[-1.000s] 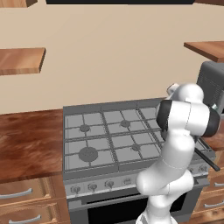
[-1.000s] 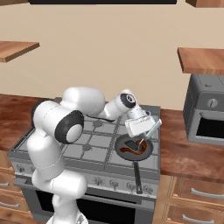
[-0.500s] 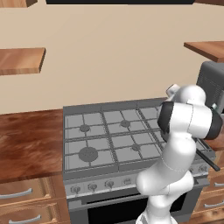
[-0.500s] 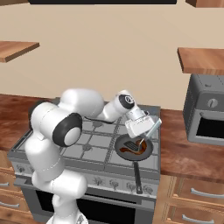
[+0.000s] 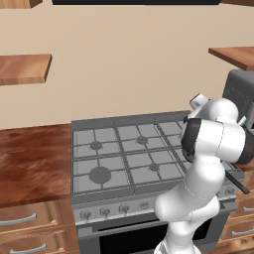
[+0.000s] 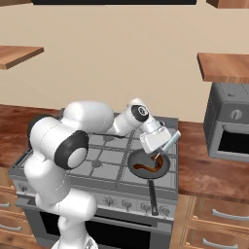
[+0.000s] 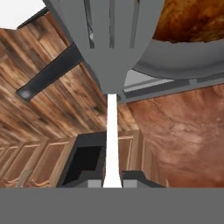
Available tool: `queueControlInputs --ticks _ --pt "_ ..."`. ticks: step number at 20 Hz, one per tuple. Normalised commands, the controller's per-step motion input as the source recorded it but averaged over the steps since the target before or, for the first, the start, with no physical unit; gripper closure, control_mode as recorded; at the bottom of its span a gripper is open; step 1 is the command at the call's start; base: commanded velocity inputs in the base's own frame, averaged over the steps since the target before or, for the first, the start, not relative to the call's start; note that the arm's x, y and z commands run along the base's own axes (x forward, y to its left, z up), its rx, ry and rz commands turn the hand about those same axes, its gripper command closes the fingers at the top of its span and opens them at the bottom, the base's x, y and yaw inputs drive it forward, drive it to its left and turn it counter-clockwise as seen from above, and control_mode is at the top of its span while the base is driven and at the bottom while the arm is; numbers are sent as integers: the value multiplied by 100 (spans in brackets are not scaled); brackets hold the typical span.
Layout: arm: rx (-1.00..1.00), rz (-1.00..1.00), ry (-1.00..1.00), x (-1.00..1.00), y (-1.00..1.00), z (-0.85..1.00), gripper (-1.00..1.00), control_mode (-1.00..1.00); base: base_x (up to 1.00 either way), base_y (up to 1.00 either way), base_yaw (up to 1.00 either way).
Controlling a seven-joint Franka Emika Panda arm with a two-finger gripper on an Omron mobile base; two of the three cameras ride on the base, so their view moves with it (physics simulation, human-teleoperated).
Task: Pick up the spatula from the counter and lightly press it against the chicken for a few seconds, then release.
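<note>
While the hand (image 7: 112, 178) grips the spatula (image 7: 112, 52), its blade reaches into the pan (image 7: 183, 65).

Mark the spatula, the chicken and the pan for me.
spatula (image 7: 114, 65), hand view, base of the slotted blade.
chicken (image 7: 192, 17), hand view, browned surface.
pan (image 6: 152, 197), right base view, dark handle.

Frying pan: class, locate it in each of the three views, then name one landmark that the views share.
Left base view: the pan shows as a black handle, lower right.
Right base view: centre, on the front right burner.
Hand view: top right, its grey rim behind the spatula.
Shared landmark: the stove.
</note>
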Motion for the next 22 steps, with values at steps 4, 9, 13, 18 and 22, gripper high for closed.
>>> queueControlInputs --ticks 4,9,13,18,22 --pt "2 5 -5 0 0 0 100 -100 0 0 0" --pt "2 4 -3 9 -2 0 100 -100 0 0 0" --pt "1 4 -1 8 -6 0 100 -100 0 0 0" --pt "1 4 0 10 -8 -1 100 -100 0 0 0" --pt "0 4 0 12 -6 -8 100 -100 0 0 0"
